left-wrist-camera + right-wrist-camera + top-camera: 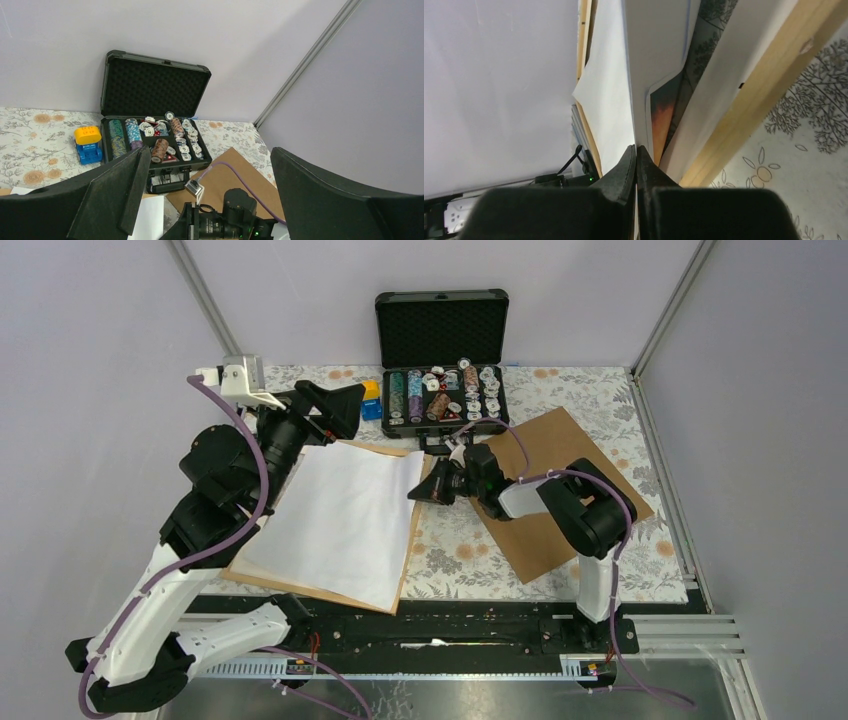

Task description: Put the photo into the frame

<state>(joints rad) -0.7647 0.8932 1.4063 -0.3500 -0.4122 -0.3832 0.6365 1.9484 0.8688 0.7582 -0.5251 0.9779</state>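
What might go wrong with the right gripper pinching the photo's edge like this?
The right gripper is shut on just the thin edge of the photo, so the paper may slip, crease or tear. The left gripper hangs open, off the frame, so a tug might drag the frame.

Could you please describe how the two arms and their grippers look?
Both the left arm and the right arm have white shell links and black joint housings. A purple cable runs loosely along each arm. The left gripper and the right gripper have matte black, wedge-shaped fingers.
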